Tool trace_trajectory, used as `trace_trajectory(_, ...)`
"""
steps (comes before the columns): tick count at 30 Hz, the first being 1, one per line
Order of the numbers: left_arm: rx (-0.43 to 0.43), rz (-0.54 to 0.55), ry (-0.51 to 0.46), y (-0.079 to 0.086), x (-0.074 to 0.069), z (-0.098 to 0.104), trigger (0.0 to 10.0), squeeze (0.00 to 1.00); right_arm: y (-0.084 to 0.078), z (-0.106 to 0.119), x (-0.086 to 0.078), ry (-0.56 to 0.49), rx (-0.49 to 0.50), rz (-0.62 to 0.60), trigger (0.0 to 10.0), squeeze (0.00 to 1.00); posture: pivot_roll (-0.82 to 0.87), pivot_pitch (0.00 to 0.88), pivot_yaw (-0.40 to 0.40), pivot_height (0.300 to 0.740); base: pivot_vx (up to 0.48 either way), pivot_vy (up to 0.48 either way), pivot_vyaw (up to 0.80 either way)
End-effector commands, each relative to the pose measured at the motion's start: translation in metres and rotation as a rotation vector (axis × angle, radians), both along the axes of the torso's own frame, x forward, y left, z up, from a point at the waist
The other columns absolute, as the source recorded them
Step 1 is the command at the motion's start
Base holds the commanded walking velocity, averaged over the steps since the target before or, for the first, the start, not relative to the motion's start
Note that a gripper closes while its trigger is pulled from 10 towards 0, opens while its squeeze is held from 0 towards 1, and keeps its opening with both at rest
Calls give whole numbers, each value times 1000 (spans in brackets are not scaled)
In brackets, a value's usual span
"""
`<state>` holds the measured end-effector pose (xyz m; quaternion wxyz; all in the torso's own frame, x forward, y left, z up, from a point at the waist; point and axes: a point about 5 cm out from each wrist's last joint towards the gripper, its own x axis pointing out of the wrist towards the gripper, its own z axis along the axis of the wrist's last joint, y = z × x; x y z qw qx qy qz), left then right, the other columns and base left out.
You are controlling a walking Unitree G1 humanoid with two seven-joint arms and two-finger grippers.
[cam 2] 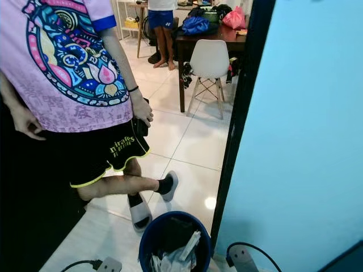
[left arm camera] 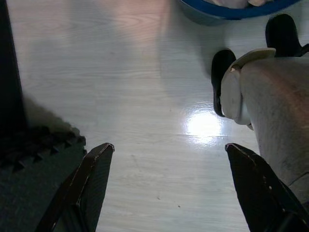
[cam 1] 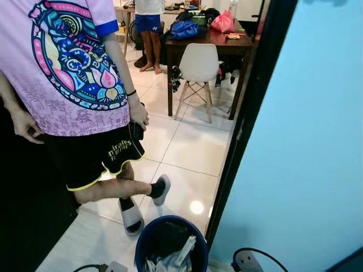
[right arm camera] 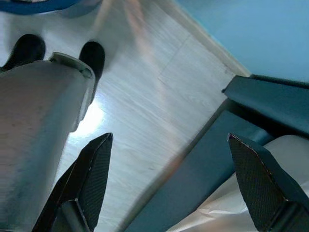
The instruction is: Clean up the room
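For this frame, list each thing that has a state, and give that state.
Blue bin: upright, holding paper rubbish.
White chair: upright, at the table.
Table: cluttered with bags.
Left gripper: open, empty, over floor.
Right gripper: open, empty.
Person: standing, one foot lifted.

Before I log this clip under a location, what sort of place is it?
Most likely a lived-in home: a tiled dining area with a dark wooden table piled with bags, a white chair beside it, and a blue waste bin by a doorway.

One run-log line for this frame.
left gripper open, moving | right gripper open, moving | blue bin ahead, holds trash | person blocks path
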<state>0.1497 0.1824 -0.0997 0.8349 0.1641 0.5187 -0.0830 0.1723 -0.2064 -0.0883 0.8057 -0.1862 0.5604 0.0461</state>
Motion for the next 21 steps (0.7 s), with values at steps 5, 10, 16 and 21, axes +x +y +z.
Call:
trace_trajectory(5,-4,6,44,-5,-12,-5,10000,0,-2,4,8,-20,-21,-21,10000,0,-55,41,-45,735,-480,0,0)
trace_trajectory(10,-6,10,50,-7,-15,-6,10000,0,-5,3,5,-21,-39,-45,10000,0,-53,31,-49,735,-480,0,-150)
trace_trajectory(16,-4,8,52,-7,-17,-7,10000,0,-7,3,4,-32,-45,-89,10000,0,-52,27,-49,735,-480,0,-752)
trace_trajectory(21,-5,9,48,-5,-14,-6,10000,0,-8,2,2,-39,-57,-102,10000,0,-55,31,-45,735,-480,0,-756)
